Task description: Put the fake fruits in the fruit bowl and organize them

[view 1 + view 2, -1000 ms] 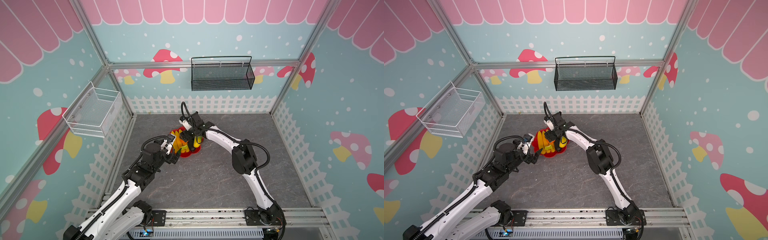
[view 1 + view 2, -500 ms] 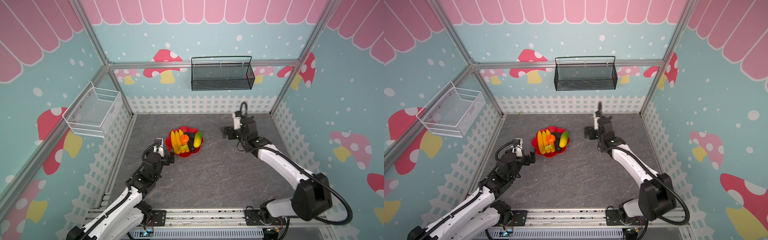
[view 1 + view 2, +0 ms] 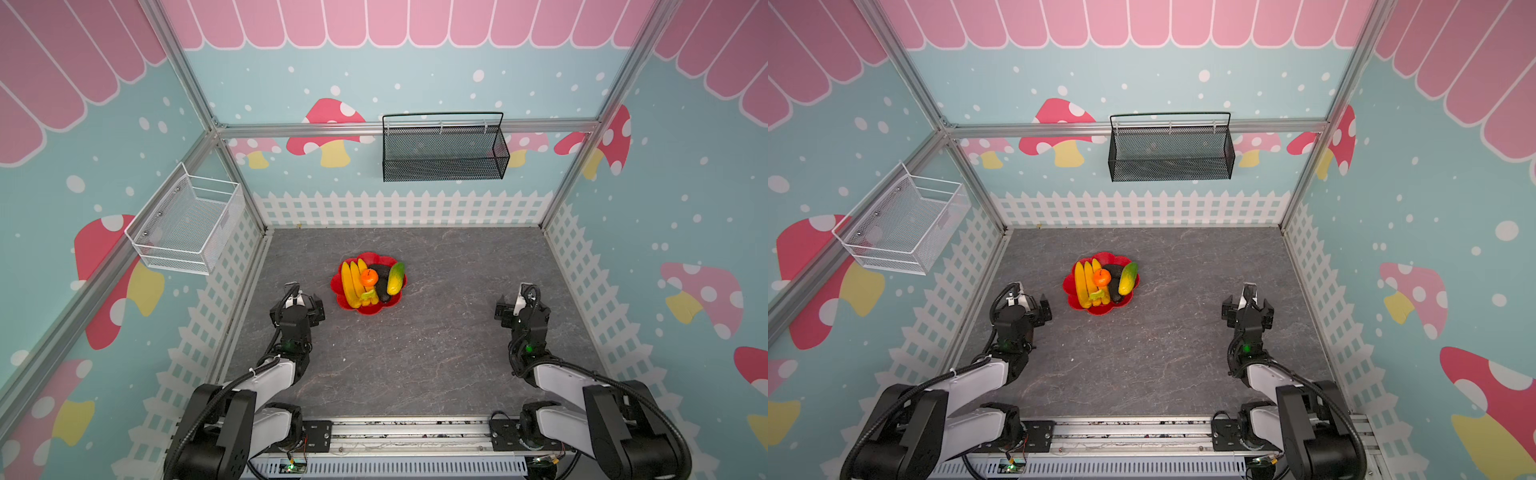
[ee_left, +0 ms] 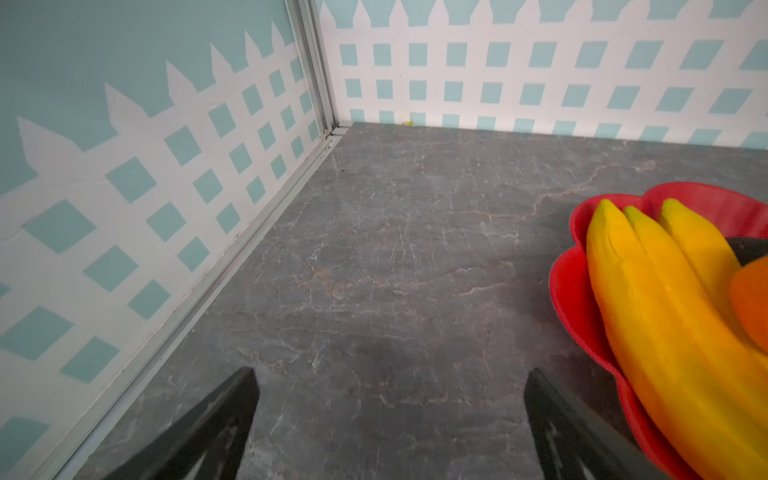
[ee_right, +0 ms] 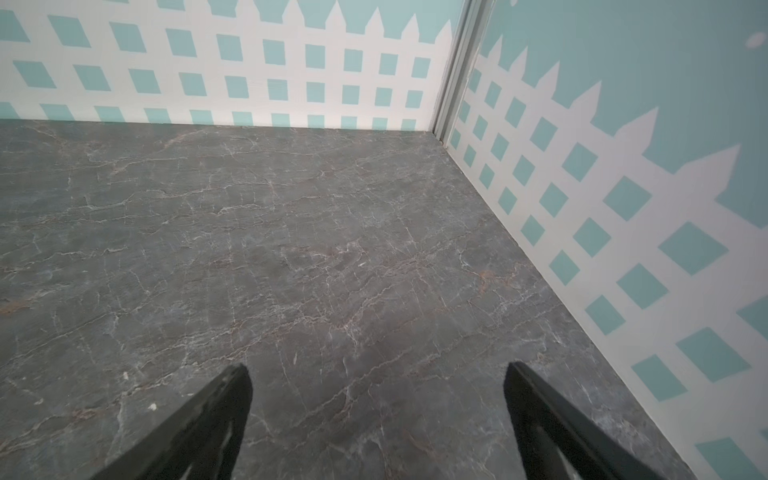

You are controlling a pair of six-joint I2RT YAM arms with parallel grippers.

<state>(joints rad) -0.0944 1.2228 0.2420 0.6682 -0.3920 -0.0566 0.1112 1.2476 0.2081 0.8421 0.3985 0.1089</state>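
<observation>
Both arms have drawn back from the fruit bowl [image 3: 374,311], and in both top views we see the fake fruits [image 3: 349,282] inside it, the spread left pincer [image 3: 304,302] nearer than the spread right pincer [image 3: 513,305]. Our left wrist view puts the bowl beside empty jaws; the right wrist view shows only table [image 5: 291,249].

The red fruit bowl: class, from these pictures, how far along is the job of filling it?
Done: the red scalloped plastic bowl holds the yellow banana bunch, small round orange, two dark ovals and yellow-green oblong fruit. In hand: nothing; the left gripper and right gripper stand open, empty, away from the bowl. Left: seemingly nothing; no fruit lies on the grey tabletop.
</observation>
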